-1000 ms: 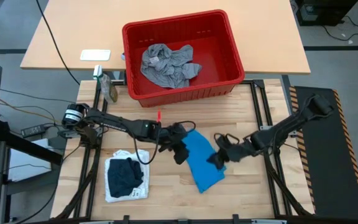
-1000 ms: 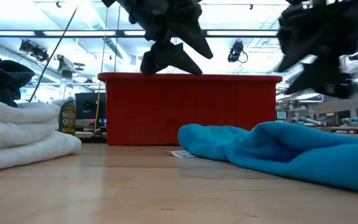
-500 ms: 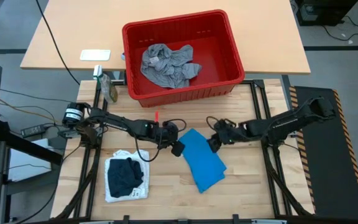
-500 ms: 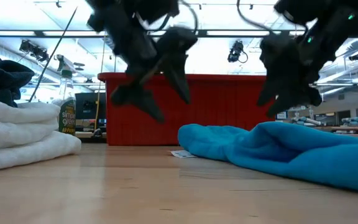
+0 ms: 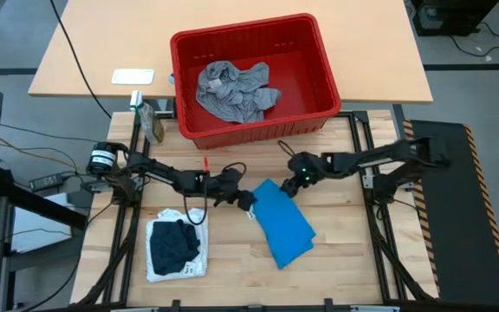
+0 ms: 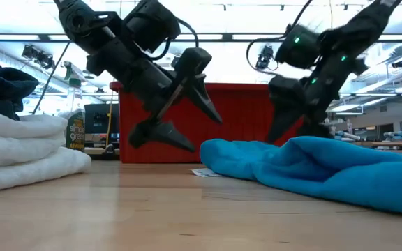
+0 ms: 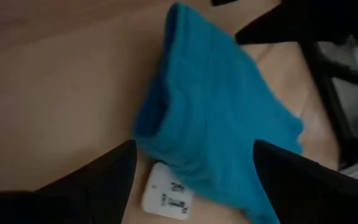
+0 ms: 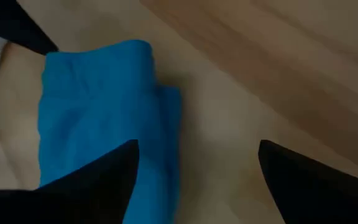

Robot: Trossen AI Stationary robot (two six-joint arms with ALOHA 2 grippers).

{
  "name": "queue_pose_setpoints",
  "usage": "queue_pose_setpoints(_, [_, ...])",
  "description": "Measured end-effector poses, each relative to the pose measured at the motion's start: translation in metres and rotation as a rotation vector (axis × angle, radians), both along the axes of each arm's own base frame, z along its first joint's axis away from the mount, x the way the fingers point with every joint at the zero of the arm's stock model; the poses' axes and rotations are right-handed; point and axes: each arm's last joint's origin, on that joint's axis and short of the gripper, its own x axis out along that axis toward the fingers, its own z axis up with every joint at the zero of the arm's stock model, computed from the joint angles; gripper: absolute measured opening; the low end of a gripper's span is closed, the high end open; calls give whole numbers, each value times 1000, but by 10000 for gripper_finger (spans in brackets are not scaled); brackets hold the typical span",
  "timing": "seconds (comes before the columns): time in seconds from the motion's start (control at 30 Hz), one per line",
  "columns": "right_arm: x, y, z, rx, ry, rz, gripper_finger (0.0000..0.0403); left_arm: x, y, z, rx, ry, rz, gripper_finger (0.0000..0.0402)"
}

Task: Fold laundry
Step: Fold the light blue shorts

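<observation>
**High view: two open grippers at the upper end of the blue cloth**

High view showed us the bright blue garment (image 5: 282,224) lying flat on the wooden table (image 5: 345,269), partly folded, in front of the red basket (image 5: 319,52). We saw the left gripper (image 5: 243,201) just beside its upper-left corner and the right gripper (image 5: 294,182) just beside its upper-right corner. In both wrist views the fingers stood well apart with nothing between them, the cloth's edge lying in the gap.

We judged the cloth to be light, soft and limp: in the low view it slumped in rounded rolls, so it would sag from any hold and keep no shape. We thought the two upper corners the places to pinch, taking every layer at the doubled edge, near the white tag (image 7: 166,194).

A grey garment (image 5: 232,91) lay crumpled in the basket. A navy garment (image 5: 174,244) sat on a folded white one (image 5: 157,268) at the table's left.
</observation>
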Motion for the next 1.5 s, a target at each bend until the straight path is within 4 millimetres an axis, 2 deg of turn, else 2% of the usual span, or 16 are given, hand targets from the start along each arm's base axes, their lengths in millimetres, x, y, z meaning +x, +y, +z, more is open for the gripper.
queue_pose_setpoints(0.1, [11,0,-16,33,-11,10,335,0,4,-3,55,15,-16,323])
queue_pose_setpoints(0.23, [23,4,-25,74,-69,59,333,2,3,-11,61,26,-21,323])
queue_pose_setpoints(0.53, [25,9,-25,107,-104,104,323,11,-9,-37,-36,23,-34,318])
queue_pose_setpoints(0.73, [27,14,-21,221,-154,206,304,11,-11,-42,-13,42,-51,267])
queue_pose_setpoints(0.87, [28,13,-22,207,-155,152,298,11,-11,-42,35,42,-97,232])
queue_pose_setpoints(1.1, [41,12,-47,250,-175,131,285,11,-12,-45,119,63,-174,180])
queue_pose_setpoints(1.2, [44,15,-51,256,-181,131,253,10,-9,-45,149,73,-198,158])
queue_pose_setpoints(1.27, [45,17,-51,248,-186,135,215,10,-9,-46,174,78,-221,141])
queue_pose_setpoints(1.33, [44,18,-50,241,-188,133,163,9,-7,-45,207,80,-244,120])
queue_pose_setpoints(1.47, [44,18,-41,222,-223,135,34,7,-7,-37,258,70,-293,62])
queue_pose_setpoints(1.5, [43,18,-39,202,-228,131,21,7,-7,-33,270,59,-310,46])
